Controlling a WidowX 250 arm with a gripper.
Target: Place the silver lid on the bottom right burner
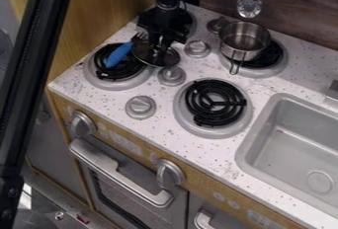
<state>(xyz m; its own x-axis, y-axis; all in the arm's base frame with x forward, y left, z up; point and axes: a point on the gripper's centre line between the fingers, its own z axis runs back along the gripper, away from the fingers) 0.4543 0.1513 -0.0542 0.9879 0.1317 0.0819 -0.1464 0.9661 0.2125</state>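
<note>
The gripper (158, 44) hangs from the top edge over the stove's left part, between the two left burners. It is shut on the silver lid (169, 59), which looks dark and tilts down toward the right. Fingers and lid overlap, so the grasped part is mostly hidden. The lid's lower edge is just above a grey knob in the view. To the right and nearer the front lies the bottom right burner (214, 103), a black coil in a grey ring, with nothing on it.
A blue-handled utensil (119, 55) lies across the bottom left burner (113, 82). A metal pot (245, 41) sits on the top right burner (271, 61). Grey knobs stand among the burners. The sink (261, 132) is at the right, and a strainer (249, 7) hangs behind.
</note>
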